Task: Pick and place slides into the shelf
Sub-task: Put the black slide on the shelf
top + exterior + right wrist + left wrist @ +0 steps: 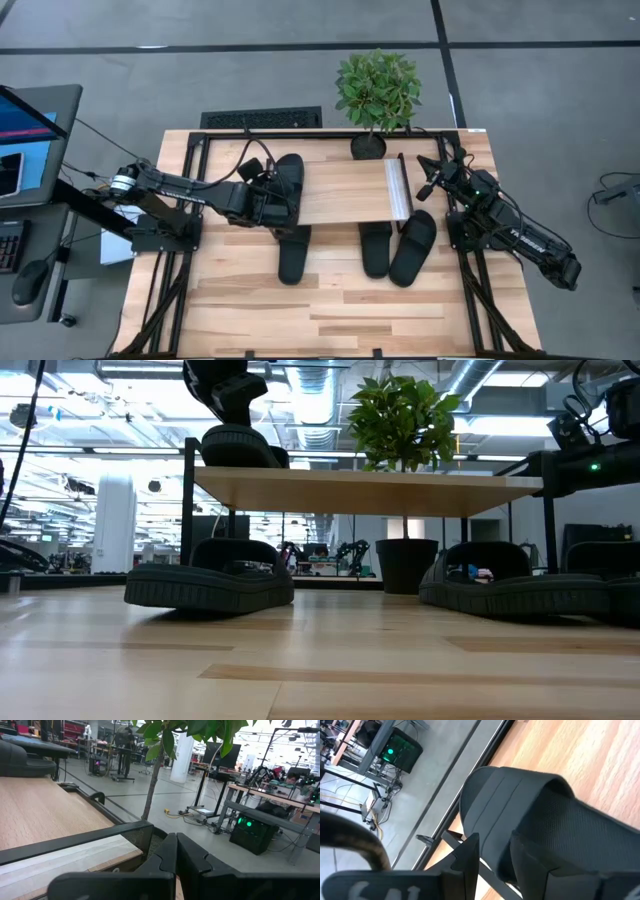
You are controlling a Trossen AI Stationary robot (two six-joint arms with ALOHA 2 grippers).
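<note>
Several black slides show. One slide (291, 178) (240, 448) lies on the left end of the shelf (345, 190) (370, 490), a light-wood board on black legs with a pale strip (398, 188). My left gripper (268, 197) (495, 870) is shut on it. A second slide (293, 250) (210, 582) rests sole down on the table, its far end under the shelf. Two more slides (376, 248) (413, 247) lie side by side at the right. My right gripper (432, 178) (176, 857) is shut and touches nothing, hovering past the shelf's right end. My left gripper holds the slide on the shelf by its side rim (495, 852), beside the wide strap (535, 805). One finger (467, 862) is outside the rim and the other lies on the strap side. It comes slanting down from the table's left. The slide's sole lies on the shelf board.
A potted plant (377, 95) (405, 565) stands at the far edge behind the shelf, close to my right gripper. A keyboard (262, 118) lies beyond the table. The nearest strip of the tabletop (330, 310) holds nothing. A desk with a monitor stands at the left.
</note>
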